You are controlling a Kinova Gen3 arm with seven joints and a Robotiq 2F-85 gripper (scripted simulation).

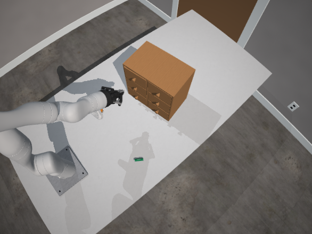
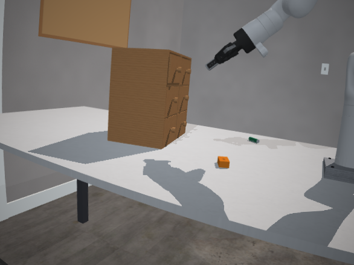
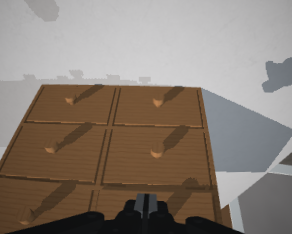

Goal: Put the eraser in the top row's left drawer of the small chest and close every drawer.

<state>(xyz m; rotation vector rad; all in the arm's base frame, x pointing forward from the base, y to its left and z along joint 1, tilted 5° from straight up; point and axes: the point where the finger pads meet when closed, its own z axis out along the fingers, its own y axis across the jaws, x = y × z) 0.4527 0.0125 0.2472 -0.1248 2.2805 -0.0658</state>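
The small chest (image 1: 159, 66) (image 2: 139, 99) stands upright on the table. Its left top drawer (image 1: 140, 83) (image 2: 171, 77) (image 3: 117, 202) stands slightly out of the front; the other drawers look flush. Its knob (image 1: 132, 79) (image 2: 179, 69) is hidden behind the gripper in the wrist view. My gripper (image 1: 121, 97) (image 2: 210, 65) (image 3: 146, 206) is shut with nothing between its fingers. It hangs in front of the top row, a short way clear of the knobs. The eraser is the orange block on the table; the drawers' insides are hidden.
The orange block (image 1: 101, 111) (image 2: 223, 162) lies on the table (image 1: 106, 148) (image 2: 193, 150), largely hidden by the arm in the top view. A small green cylinder (image 1: 138, 159) (image 2: 254, 139) lies farther toward the table's other side. The robot's base plate (image 1: 59, 187) is at the near end.
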